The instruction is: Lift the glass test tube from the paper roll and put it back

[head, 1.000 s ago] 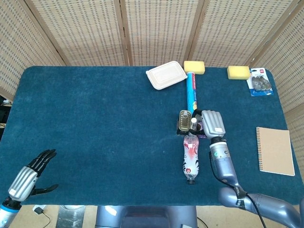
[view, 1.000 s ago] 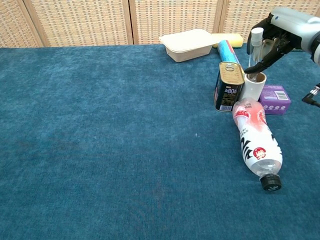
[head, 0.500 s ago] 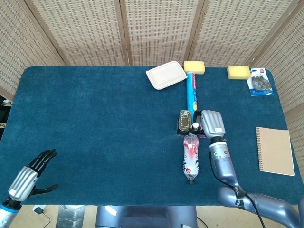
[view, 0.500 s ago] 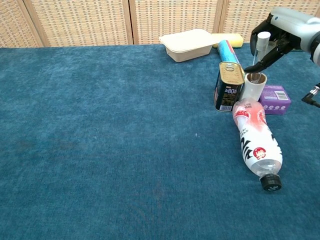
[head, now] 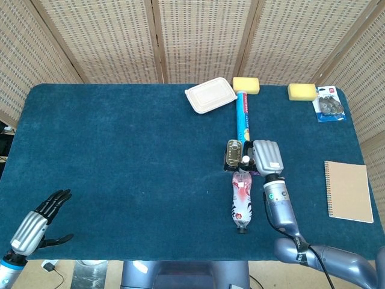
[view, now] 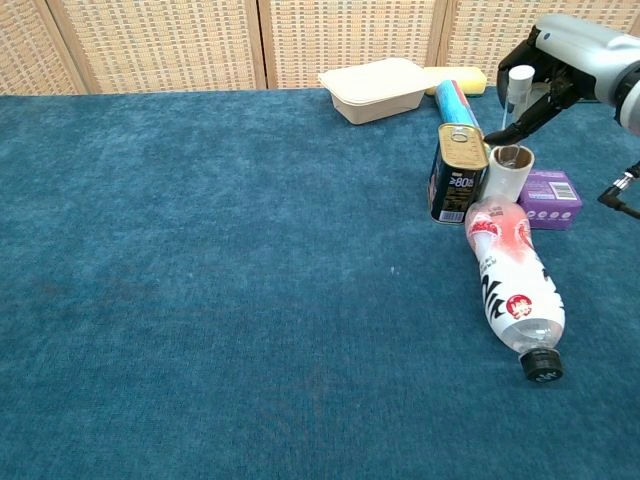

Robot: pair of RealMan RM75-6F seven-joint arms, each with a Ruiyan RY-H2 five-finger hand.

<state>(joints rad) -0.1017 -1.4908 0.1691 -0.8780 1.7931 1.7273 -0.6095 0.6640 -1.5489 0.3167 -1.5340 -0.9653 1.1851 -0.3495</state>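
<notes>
Tube (view: pixel 518 92) hangs pinched in the right hand (view: pixel 568 48), upright, its lower end already inside the roll's open mouth; it may be slightly off the roll's axis.

Nearest in the chest view, a bottle (view: pixel 513 284) lies on its side, cap toward the camera, its far end touching the roll's foot. The roll stands upright, its core holding the tube's lower end. A can (view: pixel 458 172) stands touching it on one side and a purple box (view: pixel 550 198) sits just beside it on the other. Behind them a blue tube pack (view: pixel 457 101) lies flat, then a closed clamshell box (view: pixel 376 88), contents hidden.

The left hand (head: pixel 37 221) hovers at the table's near corner, fingers spread, holding nothing.

The likely trouble is in the lowering: the roll is light and narrow, so if the glass presses against the rim it could tip the roll against the can or bottle. The thin pinch could also let the smooth glass slip.
</notes>
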